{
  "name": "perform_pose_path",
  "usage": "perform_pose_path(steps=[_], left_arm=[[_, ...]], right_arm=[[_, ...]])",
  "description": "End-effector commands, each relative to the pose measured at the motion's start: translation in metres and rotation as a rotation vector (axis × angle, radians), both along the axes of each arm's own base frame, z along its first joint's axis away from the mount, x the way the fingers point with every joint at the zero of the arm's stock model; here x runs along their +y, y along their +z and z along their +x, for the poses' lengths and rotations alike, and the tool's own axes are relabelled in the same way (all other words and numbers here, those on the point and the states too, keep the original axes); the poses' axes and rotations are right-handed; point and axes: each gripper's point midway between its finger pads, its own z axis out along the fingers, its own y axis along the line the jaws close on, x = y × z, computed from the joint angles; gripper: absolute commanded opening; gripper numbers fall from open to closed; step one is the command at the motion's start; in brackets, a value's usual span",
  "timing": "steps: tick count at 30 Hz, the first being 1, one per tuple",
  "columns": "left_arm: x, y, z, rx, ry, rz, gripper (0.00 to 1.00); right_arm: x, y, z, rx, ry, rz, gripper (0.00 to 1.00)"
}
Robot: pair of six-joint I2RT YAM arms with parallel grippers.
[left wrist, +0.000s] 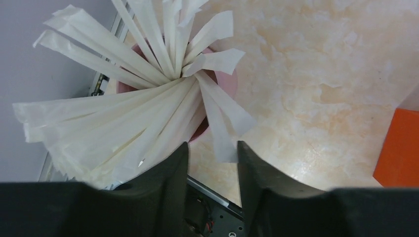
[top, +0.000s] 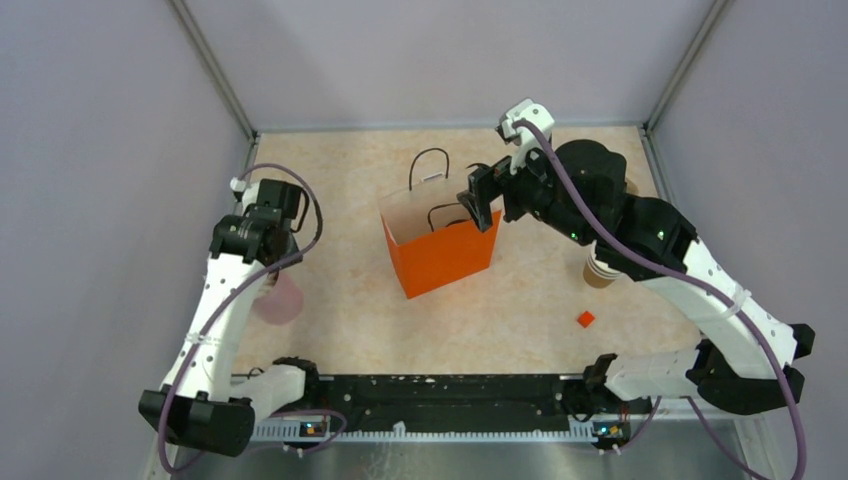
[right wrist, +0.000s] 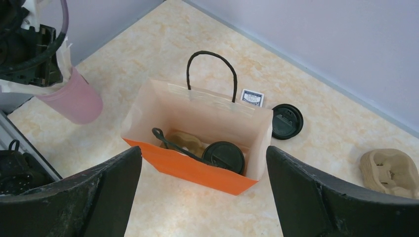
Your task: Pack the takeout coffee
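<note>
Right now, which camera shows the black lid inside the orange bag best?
Right wrist: it looks down into the orange bag, with the black lid plain at the bottom. Top external shows the bag's mouth, no lid. Left wrist catches only an orange corner.

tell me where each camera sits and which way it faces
top: fixed above and behind the arms, looking down on the table; left arm and right arm show, orange bag mid-table.
left wrist: on the left arm, looking down at a pink cup of wrapped straws; left gripper fingers at the bottom.
right wrist: above the bag, looking into it at the coffee cup; right gripper fingers spread wide.
shared: bag and pink cup appear in all three.
</note>
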Motion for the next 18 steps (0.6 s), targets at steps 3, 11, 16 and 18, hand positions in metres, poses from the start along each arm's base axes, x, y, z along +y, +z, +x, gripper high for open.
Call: perform_pose_path(steps=[3,11,16,18], left_arm=[[-0.004,-0.005,0.027,-0.040,-0.072,-0.019,0.31],[-0.008,0.015,0.029,-0.062,-0.109,-0.034,0.21],[-0.009,0.029,0.025,-0.059,-0.124,-0.037,0.00],[-0.010,0.038,0.022,-0.065,-0.132,-0.040,0.00]], right_arm=[[-0.011,0.013,0.005,-0.051,-0.034,0.007,0.93],[-0.011,0.006,0.007,-0.048,-0.043,-0.012,0.93],[-0.010,0.003,0.010,-0.067,-0.038,-0.047,0.93],[-0.010,0.002,0.011,-0.068,-0.037,-0.054,0.93]])
